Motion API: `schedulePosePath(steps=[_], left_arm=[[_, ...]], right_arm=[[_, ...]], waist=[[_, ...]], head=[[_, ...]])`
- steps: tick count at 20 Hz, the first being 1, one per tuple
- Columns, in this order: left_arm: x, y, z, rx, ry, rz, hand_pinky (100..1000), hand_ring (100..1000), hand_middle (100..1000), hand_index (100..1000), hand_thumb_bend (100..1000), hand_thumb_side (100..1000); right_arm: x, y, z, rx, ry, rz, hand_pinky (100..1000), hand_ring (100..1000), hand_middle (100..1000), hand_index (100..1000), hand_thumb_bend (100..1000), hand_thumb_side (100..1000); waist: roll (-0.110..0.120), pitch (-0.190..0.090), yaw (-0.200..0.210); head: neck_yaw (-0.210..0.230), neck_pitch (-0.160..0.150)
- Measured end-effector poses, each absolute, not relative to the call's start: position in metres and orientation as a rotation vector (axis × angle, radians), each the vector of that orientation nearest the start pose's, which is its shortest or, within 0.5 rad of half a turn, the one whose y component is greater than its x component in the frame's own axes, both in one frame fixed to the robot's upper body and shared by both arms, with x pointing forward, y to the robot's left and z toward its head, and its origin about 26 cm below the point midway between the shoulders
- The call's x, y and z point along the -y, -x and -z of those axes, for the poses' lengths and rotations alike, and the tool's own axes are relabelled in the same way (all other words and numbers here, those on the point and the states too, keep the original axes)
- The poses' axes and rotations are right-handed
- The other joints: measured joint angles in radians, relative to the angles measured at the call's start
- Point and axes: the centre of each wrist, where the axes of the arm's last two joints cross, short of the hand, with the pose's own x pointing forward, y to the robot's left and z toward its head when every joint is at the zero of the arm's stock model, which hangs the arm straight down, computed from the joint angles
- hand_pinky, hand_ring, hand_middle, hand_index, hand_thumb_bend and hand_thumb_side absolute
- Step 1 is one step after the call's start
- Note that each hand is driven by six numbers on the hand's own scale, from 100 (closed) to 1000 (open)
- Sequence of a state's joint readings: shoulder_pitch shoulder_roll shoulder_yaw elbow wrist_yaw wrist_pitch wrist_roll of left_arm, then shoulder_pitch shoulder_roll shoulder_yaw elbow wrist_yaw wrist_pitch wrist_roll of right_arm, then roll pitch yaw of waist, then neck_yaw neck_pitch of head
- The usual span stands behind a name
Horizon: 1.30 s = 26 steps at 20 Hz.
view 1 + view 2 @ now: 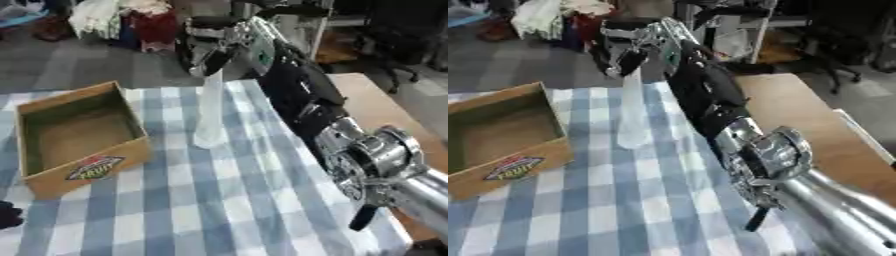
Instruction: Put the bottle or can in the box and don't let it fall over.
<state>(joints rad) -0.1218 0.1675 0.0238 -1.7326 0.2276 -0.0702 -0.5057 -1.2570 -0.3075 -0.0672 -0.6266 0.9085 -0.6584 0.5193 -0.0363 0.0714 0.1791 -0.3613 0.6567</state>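
my right robot hand [210, 52] is pinching the top of the clear bottle [210, 112], which stands upright just right of the open box [83, 162].

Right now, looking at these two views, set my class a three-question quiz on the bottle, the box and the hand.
1. True or false: the bottle is already in the box.
2. Which holds the bottle's top: A) right hand, B) left hand?
3. Fill in: the box lies to the bottle's ____.

Key: 1 false, it stands on the checked cloth; 2 A; 3 left.
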Motion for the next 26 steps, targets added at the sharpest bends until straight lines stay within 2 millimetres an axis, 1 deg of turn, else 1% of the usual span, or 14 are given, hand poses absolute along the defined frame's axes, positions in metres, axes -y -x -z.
schedulePosePath(steps=[2, 4, 5, 6, 7, 8, 9, 11, 12, 13, 14, 15, 21, 26], left_arm=[[-0.27, -0.303, -0.073, 1.88, 0.432, 0.475, 737, 708, 651, 888, 199, 969], [-0.27, -0.303, -0.072, 1.88, 0.432, 0.474, 737, 708, 650, 888, 199, 970], [-0.27, -0.303, -0.072, 1.879, 0.432, 0.474, 737, 708, 650, 888, 199, 970], [-0.27, -0.303, -0.072, 1.879, 0.431, 0.474, 737, 708, 650, 888, 198, 970], [-0.27, -0.302, -0.072, 1.878, 0.431, 0.473, 737, 708, 650, 888, 199, 969], [-0.27, -0.302, -0.072, 1.878, 0.431, 0.473, 737, 708, 650, 888, 199, 969], [-0.27, -0.302, -0.072, 1.877, 0.431, 0.473, 737, 708, 650, 888, 199, 970], [-0.27, -0.302, -0.071, 1.877, 0.431, 0.472, 737, 707, 650, 888, 199, 971], [-0.27, -0.302, -0.071, 1.876, 0.431, 0.472, 737, 707, 650, 888, 199, 971], [-0.271, -0.302, -0.071, 1.875, 0.431, 0.472, 737, 707, 650, 888, 199, 970], [-0.271, -0.302, -0.071, 1.875, 0.43, 0.472, 737, 707, 650, 888, 199, 970], [-0.271, -0.302, -0.071, 1.875, 0.43, 0.472, 737, 707, 650, 889, 199, 969], [-0.272, -0.301, -0.071, 1.873, 0.427, 0.469, 736, 707, 649, 889, 199, 970], [-0.273, -0.301, -0.071, 1.871, 0.42, 0.47, 736, 706, 649, 889, 199, 970]], right_arm=[[0.231, -0.519, -0.263, 1.773, 0.555, -1.76, 187, 243, 209, 307, 100, 100], [0.232, -0.519, -0.267, 1.81, 0.545, -1.738, 215, 272, 250, 363, 100, 100], [0.232, -0.519, -0.268, 1.833, 0.534, -1.722, 495, 472, 430, 591, 100, 100], [0.232, -0.518, -0.268, 1.856, 0.52, -1.705, 658, 612, 586, 780, 100, 111], [0.232, -0.518, -0.268, 1.874, 0.505, -1.689, 747, 705, 694, 869, 100, 124], [0.232, -0.518, -0.269, 1.884, 0.492, -1.676, 794, 750, 743, 909, 100, 129], [0.232, -0.518, -0.269, 1.886, 0.482, -1.668, 910, 867, 854, 984, 100, 295], [0.232, -0.518, -0.271, 1.874, 0.475, -1.662, 978, 932, 906, 1000, 100, 544], [0.232, -0.518, -0.272, 1.866, 0.474, -1.661, 989, 945, 916, 1000, 100, 593], [0.232, -0.518, -0.273, 1.859, 0.475, -1.661, 1000, 983, 948, 1000, 100, 780], [0.233, -0.518, -0.274, 1.852, 0.476, -1.662, 1000, 984, 950, 1000, 100, 791], [0.233, -0.518, -0.274, 1.837, 0.48, -1.666, 1000, 995, 961, 1000, 100, 853], [0.236, -0.519, -0.269, 1.665, 0.526, -1.726, 1000, 971, 960, 1000, 100, 980], [0.24, -0.522, -0.257, 1.502, 0.567, -1.78, 966, 941, 942, 992, 100, 1000]], waist=[[0.0, 0.0, 0.0], [0.0, 0.0, 0.0], [0.0, 0.0, 0.0], [0.0, 0.0, -0.001], [0.0, 0.0, -0.001], [0.0, 0.0, -0.001], [0.0, 0.0, -0.001], [0.0, 0.0, -0.001], [-0.001, 0.0, -0.001], [-0.002, 0.0, -0.001], [-0.002, 0.0, -0.001], [-0.002, 0.0, -0.001], [-0.008, -0.001, -0.008], [-0.009, -0.003, -0.009]], head=[[0.0, 0.0], [0.0, 0.0], [0.0, 0.0], [0.0, 0.0], [0.0, 0.0], [0.0, 0.0], [0.0, 0.0], [0.0, 0.0], [0.0, 0.0], [0.0, 0.0], [0.0, 0.0], [0.0, 0.0], [0.001, 0.002], [0.003, 0.002]])
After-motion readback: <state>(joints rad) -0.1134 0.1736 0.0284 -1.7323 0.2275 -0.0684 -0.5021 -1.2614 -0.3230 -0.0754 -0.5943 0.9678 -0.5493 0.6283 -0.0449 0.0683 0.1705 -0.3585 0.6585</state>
